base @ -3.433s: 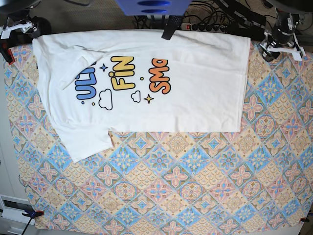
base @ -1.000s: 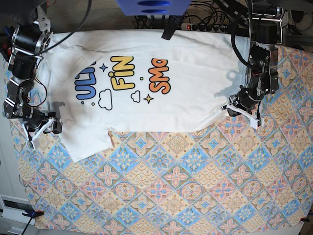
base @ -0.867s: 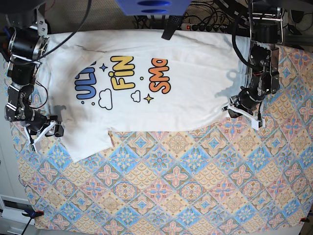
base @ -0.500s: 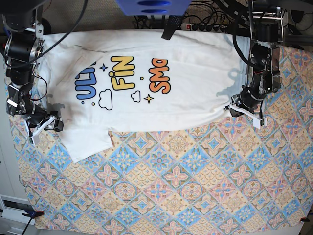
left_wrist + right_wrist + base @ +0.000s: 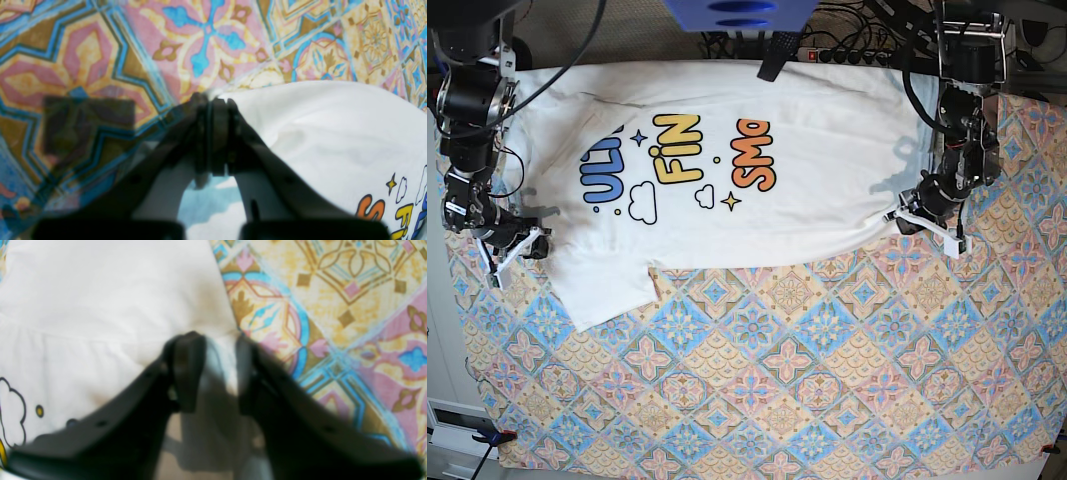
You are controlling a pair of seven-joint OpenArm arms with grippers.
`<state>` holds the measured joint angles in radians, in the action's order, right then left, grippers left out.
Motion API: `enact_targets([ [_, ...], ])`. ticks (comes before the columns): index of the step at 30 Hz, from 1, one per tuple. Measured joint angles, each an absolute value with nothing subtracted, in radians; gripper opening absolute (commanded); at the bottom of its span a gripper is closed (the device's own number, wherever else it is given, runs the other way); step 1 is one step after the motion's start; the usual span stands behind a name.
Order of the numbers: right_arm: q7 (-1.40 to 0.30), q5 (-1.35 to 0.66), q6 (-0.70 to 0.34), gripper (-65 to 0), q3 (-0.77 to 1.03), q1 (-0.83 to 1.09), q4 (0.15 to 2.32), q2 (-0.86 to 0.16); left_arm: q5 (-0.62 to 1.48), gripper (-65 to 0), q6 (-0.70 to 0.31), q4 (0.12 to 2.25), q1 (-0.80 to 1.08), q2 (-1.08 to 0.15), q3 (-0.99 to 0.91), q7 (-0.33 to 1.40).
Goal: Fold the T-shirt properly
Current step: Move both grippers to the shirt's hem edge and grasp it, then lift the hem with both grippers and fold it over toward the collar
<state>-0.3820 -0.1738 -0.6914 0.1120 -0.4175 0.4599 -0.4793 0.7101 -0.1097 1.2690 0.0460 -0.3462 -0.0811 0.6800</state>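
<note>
The white T-shirt [image 5: 817, 200] lies flat on the patterned tablecloth, print up, with one sleeve at the lower left. My left gripper [image 5: 917, 222] is at the shirt's right hem corner. In the left wrist view its fingers [image 5: 213, 100] are pressed together at the edge of the shirt [image 5: 333, 133]. My right gripper [image 5: 522, 247] is at the shirt's left edge, beside the sleeve. In the right wrist view it [image 5: 220, 343] stands open, with the edge of the shirt [image 5: 100, 290] lying between the two fingers.
The tablecloth [image 5: 777, 380] covers the whole table in front of the shirt. A black object [image 5: 772, 55] rests at the shirt's far edge. A power strip and cables [image 5: 857, 55] lie behind it. A clamp [image 5: 489, 436] holds the cloth at the front left.
Both arms have come down from the back corners to the shirt's side edges. In the last second my right gripper has hardly moved, and the right hem has stayed as it was.
</note>
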Motion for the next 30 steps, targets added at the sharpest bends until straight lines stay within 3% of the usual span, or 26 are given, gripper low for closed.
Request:
enact_targets([
  [2, -0.385, -0.172, -0.692, -64.9, 0.112, -0.418, 0.46, -0.479, 0.707, -65.0, -0.11, 1.269, 0.044, -0.346, -0.081, 0.68],
  [9, -0.411, -0.161, -0.694, -64.3, 0.114, -0.407, 0.528, -0.479, 0.707, -65.0, -0.11, 1.312, 0.039, -0.386, -0.083, 0.676],
  [15, -0.55, -0.168, -0.696, -64.3, 0.206, -0.401, 0.667, -0.474, 0.704, -65.0, -0.106, 1.352, 0.037, -0.407, -0.083, 0.681],
  [26, -0.788, -0.187, -0.699, -64.3, 0.39, -0.161, 1.198, -0.479, 0.706, -65.0, -0.102, 1.419, 0.057, -0.441, -0.083, 0.68],
  [30, -0.866, -0.179, -0.699, -64.3, 0.451, -0.035, 1.337, -0.474, 0.714, -65.0, -0.113, 1.552, 0.15, -0.453, -0.112, 0.674],
])
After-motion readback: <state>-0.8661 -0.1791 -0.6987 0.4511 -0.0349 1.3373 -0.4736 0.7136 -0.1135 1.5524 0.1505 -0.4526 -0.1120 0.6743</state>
